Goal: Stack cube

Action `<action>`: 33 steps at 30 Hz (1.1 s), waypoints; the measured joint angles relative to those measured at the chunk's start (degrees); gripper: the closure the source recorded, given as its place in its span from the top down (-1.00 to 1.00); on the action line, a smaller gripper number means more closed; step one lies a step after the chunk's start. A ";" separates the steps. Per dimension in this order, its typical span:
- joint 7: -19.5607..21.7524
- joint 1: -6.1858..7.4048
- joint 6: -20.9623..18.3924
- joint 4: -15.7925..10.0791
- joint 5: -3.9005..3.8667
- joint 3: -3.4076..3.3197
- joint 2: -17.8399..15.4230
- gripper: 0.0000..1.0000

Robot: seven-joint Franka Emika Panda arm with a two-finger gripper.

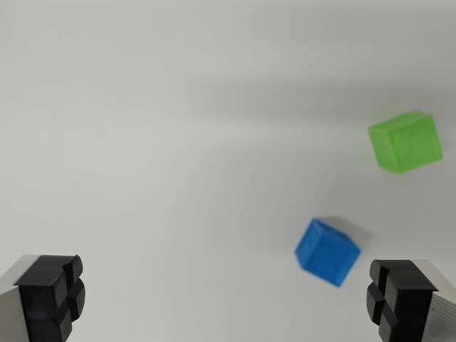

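Observation:
A blue cube [327, 251] lies on the white surface, low in the wrist view's right half, turned at an angle. A green cube [405, 142] rests farther up, near the wrist view's right edge, apart from the blue one. My gripper [226, 303] is open, its two black fingertips [51, 298] standing wide apart at the bottom corners of the picture. Nothing is between them. The blue cube sits just inside and above the fingertip on the wrist view's right, not touching it.
A plain white tabletop [178, 142] fills the rest of the picture, with a faint shadow band across its upper part.

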 joint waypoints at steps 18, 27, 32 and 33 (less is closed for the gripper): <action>-0.15 -0.05 0.04 -0.08 0.00 -0.01 0.03 1.00; -1.63 -0.48 0.44 -0.27 0.08 -0.25 0.62 1.00; -2.77 -0.83 0.81 -0.44 0.19 -0.44 1.00 1.00; -3.04 -0.93 0.90 -0.47 0.22 -0.48 1.11 1.00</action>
